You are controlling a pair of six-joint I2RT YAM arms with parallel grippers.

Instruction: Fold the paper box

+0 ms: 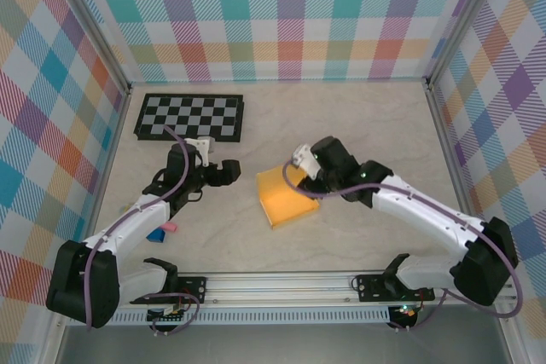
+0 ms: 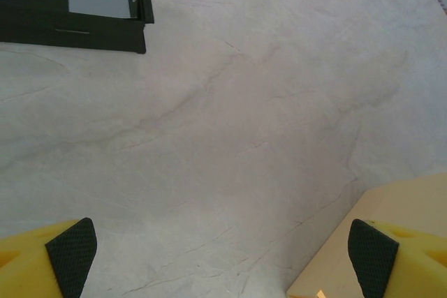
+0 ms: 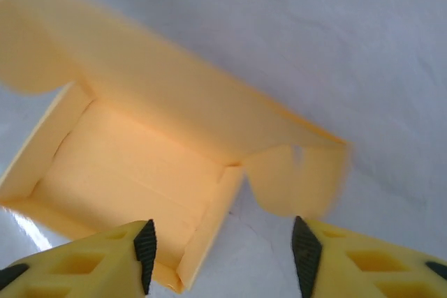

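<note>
My right gripper (image 3: 223,252) has its jaws parted, holding nothing. Its fingertips (image 3: 145,249) hang over the near corner of the paper box (image 3: 140,165), and one short upright wall of the box runs up into the gap between them, closer to the pad on the left of the wrist view. I cannot tell whether that pad touches the card.

From here the box reads as a shallow open tray with raised walls. A broad panel leans off its far long side, with a rounded tab at each end (the tab beside the gap is blurred).

My left gripper (image 2: 223,256) is spread wide over bare table (image 2: 230,123), with nothing between its pads. A pale corner of the box (image 2: 412,200) lies just beside the pad on the right of that view.

In the overhead view the box (image 1: 286,198) sits mid-table between the two grippers. The right gripper (image 1: 300,168) is over its far right corner and the left gripper (image 1: 229,172) is just off its left side. The checkerboard (image 1: 189,117) lies just beyond the left arm, towards the back wall.
</note>
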